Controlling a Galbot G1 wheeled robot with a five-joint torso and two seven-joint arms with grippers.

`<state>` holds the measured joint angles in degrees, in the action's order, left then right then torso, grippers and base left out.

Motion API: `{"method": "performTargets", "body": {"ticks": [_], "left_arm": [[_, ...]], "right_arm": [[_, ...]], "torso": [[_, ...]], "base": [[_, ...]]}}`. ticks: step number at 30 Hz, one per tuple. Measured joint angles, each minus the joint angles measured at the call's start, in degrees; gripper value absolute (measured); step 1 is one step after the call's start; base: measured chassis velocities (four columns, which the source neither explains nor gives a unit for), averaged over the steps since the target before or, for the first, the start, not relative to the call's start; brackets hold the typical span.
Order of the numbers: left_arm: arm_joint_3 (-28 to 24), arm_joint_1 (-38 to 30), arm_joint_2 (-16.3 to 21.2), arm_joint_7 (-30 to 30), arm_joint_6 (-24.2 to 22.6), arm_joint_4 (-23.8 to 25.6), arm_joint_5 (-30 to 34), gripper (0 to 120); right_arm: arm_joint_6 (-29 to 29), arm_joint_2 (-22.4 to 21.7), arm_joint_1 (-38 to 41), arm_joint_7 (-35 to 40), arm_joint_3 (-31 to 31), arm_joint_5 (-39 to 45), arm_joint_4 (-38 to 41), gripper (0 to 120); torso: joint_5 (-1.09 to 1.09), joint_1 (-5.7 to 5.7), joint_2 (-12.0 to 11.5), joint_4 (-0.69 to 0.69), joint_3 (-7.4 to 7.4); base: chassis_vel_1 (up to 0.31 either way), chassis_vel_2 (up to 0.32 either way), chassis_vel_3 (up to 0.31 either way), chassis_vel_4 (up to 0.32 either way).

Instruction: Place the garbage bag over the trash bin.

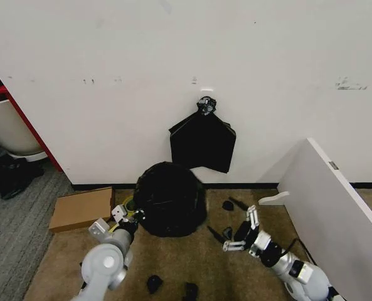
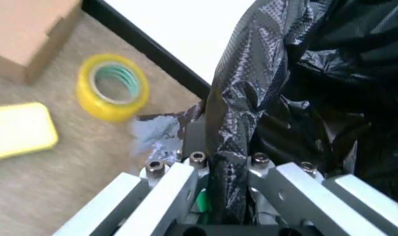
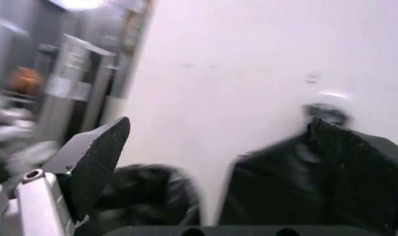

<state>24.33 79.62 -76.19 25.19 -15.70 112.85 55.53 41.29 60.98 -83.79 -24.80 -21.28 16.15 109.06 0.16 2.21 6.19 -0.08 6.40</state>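
While small black scraps (image 1: 154, 283) lie nearest on the brown carpet (image 1: 198, 269), the right gripper (image 1: 247, 232) hangs well above the floor with its fingers spread apart and nothing between them. Beyond the scraps, the left gripper (image 1: 130, 217) is clamped on a fold of the garbage bag (image 1: 169, 198), which covers the trash bin against the wall. Beside it lie a tape roll (image 2: 113, 86) and a cardboard box (image 1: 82, 208). Higher on the wall hangs a folded black bag bundle (image 1: 202, 142).

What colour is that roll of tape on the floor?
Yellow; the roll of tape shows best in the left wrist view.
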Motion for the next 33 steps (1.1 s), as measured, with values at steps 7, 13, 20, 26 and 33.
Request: {"method": "performTargets", "body": {"ticks": [7,13,20,26,33], "left_arm": [[-1.7,0.4,-0.5,5.7,-9.4,1.3,-2.9,1],[-2.3,0.8,-1.2,8.2,-14.8,1.7,-2.7,1],[-3.5,2.2,-1.5,8.6,-16.6,2.4,-4.1,1],[-4.2,3.5,-1.7,8.1,-16.5,3.1,-6.5,14],[-3.8,6.8,-0.3,7.8,-15.8,7.0,-8.6,44]], "right_arm": [[-7.0,1.3,-0.2,21.0,4.2,-12.6,4.8,100],[-7.8,1.4,0.2,21.7,4.4,-14.0,4.8,100],[-7.9,1.2,0.2,21.4,4.5,-14.0,4.4,100],[-8.0,1.4,0.3,20.4,4.7,-14.0,4.3,100],[-8.1,1.5,0.2,19.9,4.5,-13.9,4.2,100]], "torso": [[-0.01,0.0,0.0,-0.04,0.0],[-0.01,0.0,0.0,-0.04,0.0],[-0.01,0.0,0.0,-0.04,0.0],[-0.01,0.0,0.0,-0.04,0.0],[-0.01,0.0,0.0,-0.04,0.0]], "base": [[0.0,0.0,0.0,0.0],[0.0,0.0,0.0,0.0],[0.0,0.0,0.0,0.0],[0.0,0.0,0.0,0.0],[0.0,0.0,0.0,0.0]]}}
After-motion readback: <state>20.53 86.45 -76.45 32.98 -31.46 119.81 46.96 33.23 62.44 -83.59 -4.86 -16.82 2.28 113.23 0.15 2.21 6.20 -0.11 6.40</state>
